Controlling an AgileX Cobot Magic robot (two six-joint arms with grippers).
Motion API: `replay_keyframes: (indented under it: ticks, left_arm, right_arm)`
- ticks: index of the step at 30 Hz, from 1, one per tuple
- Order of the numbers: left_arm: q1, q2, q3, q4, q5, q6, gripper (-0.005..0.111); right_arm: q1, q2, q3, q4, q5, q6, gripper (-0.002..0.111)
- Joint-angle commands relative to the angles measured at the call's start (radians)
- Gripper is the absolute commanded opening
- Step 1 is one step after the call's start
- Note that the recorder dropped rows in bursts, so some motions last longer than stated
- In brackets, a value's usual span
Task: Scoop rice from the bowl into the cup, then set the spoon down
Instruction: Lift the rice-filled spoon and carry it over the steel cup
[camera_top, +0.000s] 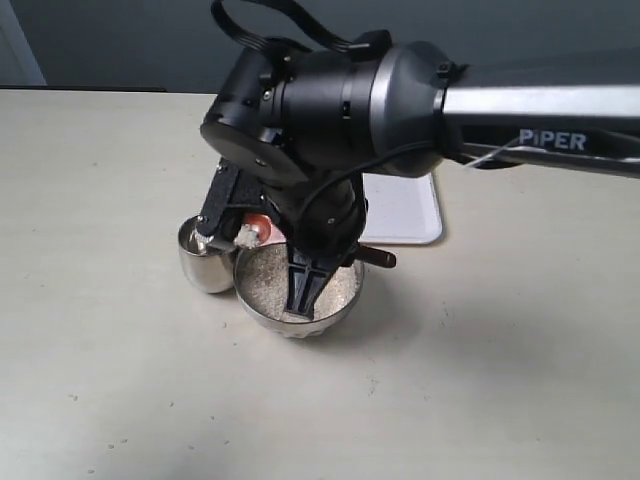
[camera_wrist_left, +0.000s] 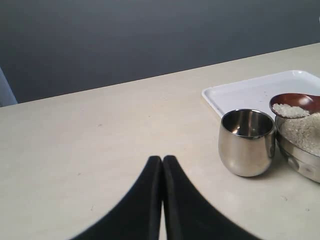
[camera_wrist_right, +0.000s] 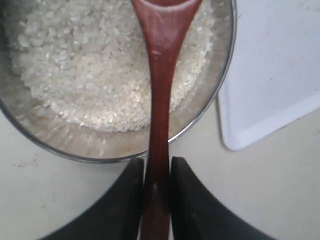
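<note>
The steel bowl (camera_top: 345, 292) holds white rice (camera_top: 262, 280) at the table's middle. The small steel cup (camera_top: 203, 260) stands against its left side and looks empty inside (camera_wrist_left: 247, 122). My right gripper (camera_wrist_right: 157, 167) is shut on the handle of the reddish-brown wooden spoon (camera_wrist_right: 161, 85). The spoon's oval end (camera_wrist_left: 295, 104) carries a heap of rice and hovers over the bowl's rim (camera_wrist_left: 300, 160), beside the cup. In the exterior view the spoon's end (camera_top: 252, 232) shows under the right arm. My left gripper (camera_wrist_left: 162, 161) is shut and empty, well above the table left of the cup.
A flat white tray (camera_top: 412, 212) lies behind the bowl, partly hidden by the right arm. The large black right arm (camera_top: 330, 100) hangs over the bowl and cup. Bare table (camera_top: 480, 380) lies in front and to both sides.
</note>
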Motion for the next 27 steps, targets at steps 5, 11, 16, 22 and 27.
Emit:
replay_keyframes:
  ticks: [5, 11, 16, 22, 27]
  left_arm:
    - [-0.003, -0.004, -0.002, 0.002, -0.012, -0.003, 0.001]
    - [-0.003, -0.004, -0.002, 0.002, -0.012, -0.003, 0.001]
    - [-0.003, -0.004, -0.002, 0.002, -0.012, -0.003, 0.001]
    - [-0.003, -0.004, -0.002, 0.002, -0.012, -0.003, 0.001]
    - [-0.003, -0.004, -0.002, 0.002, -0.012, -0.003, 0.001]
  right_arm:
    - [-0.009, 0.012, -0.072, -0.002, -0.001, -0.04, -0.001]
    - [-0.009, 0.049, -0.111, -0.003, -0.001, -0.044, -0.001]
    - [-0.009, 0.075, -0.111, -0.015, -0.001, -0.054, -0.001]
    - [-0.009, 0.1, -0.111, -0.017, -0.001, -0.054, -0.001]
    - [-0.014, 0.099, -0.123, -0.002, -0.001, -0.054, -0.001]
